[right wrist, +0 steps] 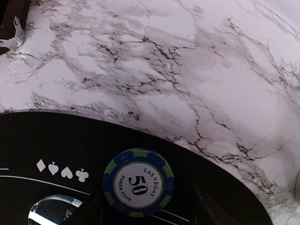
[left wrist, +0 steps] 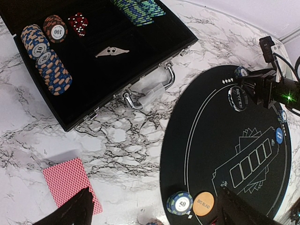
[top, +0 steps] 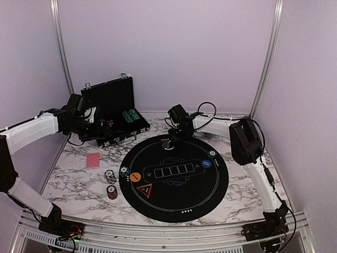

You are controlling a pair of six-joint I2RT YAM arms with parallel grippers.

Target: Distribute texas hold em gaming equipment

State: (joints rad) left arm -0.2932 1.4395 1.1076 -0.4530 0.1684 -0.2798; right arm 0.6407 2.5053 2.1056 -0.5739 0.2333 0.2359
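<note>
Left of the mat [top: 174,176], cards [top: 92,160] lie on the surface. Our left tool [left wrist: 155,192] hangs beside them, wide open and empty. At the mat's far edge our right tool [right wrist: 147,190] stands parted around a flat-lying chip [right wrist: 138,182], not pinching it.

Overhead view, 2 close wrist views share mat [top: 205,190].

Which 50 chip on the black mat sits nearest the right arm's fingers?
The chip beside the suit symbols; another 50 chip lies farther off, by the orange disc.
</note>
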